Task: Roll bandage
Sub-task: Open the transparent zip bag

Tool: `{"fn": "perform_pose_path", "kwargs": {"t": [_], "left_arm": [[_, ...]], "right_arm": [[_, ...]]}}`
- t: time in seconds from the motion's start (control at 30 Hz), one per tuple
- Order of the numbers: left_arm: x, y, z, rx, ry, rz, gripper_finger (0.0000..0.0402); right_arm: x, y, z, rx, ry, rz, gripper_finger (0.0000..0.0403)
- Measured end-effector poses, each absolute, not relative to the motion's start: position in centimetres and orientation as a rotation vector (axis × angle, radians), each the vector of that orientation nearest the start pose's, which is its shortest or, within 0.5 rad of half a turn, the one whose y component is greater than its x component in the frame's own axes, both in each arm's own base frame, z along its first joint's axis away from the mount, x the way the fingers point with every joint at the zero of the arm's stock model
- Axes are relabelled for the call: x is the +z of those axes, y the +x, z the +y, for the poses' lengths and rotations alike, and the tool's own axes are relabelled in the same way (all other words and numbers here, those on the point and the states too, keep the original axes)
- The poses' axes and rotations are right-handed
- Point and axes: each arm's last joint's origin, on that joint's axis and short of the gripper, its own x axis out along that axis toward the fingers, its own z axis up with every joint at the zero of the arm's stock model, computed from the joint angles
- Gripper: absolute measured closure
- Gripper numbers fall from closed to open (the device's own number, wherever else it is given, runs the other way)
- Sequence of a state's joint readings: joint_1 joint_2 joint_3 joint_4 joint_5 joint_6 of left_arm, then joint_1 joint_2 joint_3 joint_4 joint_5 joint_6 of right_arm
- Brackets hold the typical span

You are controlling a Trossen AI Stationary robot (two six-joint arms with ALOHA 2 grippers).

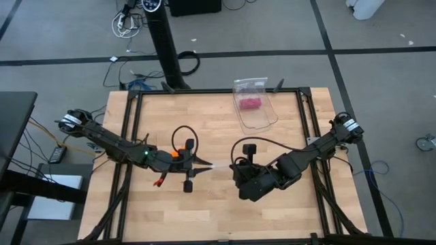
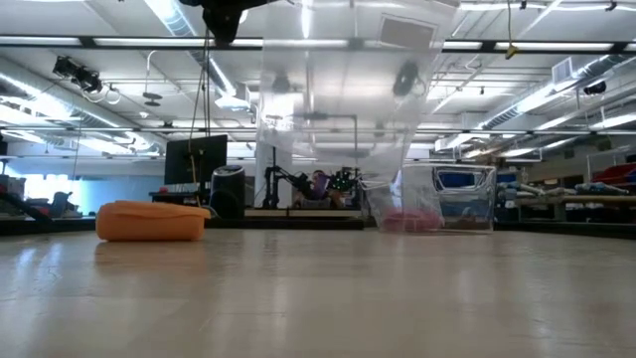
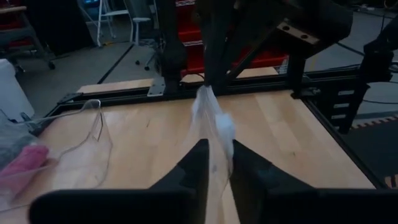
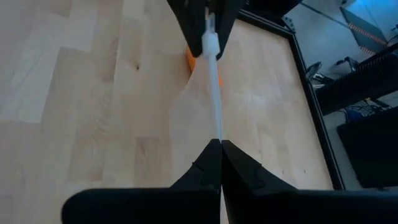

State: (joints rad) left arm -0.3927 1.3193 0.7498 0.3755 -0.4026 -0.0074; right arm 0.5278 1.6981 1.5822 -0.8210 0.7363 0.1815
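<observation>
Now – both arms reach in over the middle of the table (image 1: 204, 214), forearms raised and angled toward each other from the two side edges, wrists nearly facing.

Left gripper (image 1: 204, 166): points toward the right arm, fingers (image 3: 198, 167) still a little apart around a clear plastic bag (image 1: 214, 165), with only the film between them.

Right gripper (image 1: 230, 165): points back at the left one, fingers (image 4: 208, 163) together and pinching the other end of the same bag. The bag is stretched in a thin strip between my two sets of fingertips, off the wood – in the low view it hangs as a see-through sheet from above.

Bandage (image 1: 176, 154): orange, lying on the table just beside and under my left wrist, on the far side of it. Neither gripper touches it. The low view shows it flat on the surface as a squat roll-like lump.

Edges and room: a black frame rail (image 1: 127, 136) runs along each side of the table, close to both elbows. The near half of the wood is bare and open. At the far edge, right of centre, a second clear pouch (image 1: 255, 114) with a pink bundle (image 1: 250, 103) inside sits well apart from both grippers
</observation>
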Motion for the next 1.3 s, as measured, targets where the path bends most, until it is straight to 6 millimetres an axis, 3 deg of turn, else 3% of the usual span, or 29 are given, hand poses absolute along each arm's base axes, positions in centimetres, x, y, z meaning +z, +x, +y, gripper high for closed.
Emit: {"fn": "perform_pose_path", "kwargs": {"t": [0.2,0.43,0.6,0.87,1.3], "left_arm": [[26.0,26.8,-9.9,0.008,0.101,0.176,0.0392],[25.4,26.7,-9.7,0.053,0.205,0.232,0.0397],[25.5,26.6,-9.9,0.044,0.272,0.229,0.0399],[25.5,26.6,-9.9,0.051,0.305,0.230,0.0400],[25.7,26.7,-9.8,0.077,0.167,0.203,0.0401]], "right_arm": [[32.8,32.1,16.5,-0.261,-0.338,0.690,0.0395],[33.5,33.0,16.5,-0.259,-0.214,0.597,0.0332],[33.3,35.0,14.9,-0.191,-0.082,0.581,0.0299],[33.4,36.5,11.9,-0.142,-0.009,0.599,0.0307],[33.5,36.7,11.5,-0.104,-0.015,0.601,0.0308]]}}
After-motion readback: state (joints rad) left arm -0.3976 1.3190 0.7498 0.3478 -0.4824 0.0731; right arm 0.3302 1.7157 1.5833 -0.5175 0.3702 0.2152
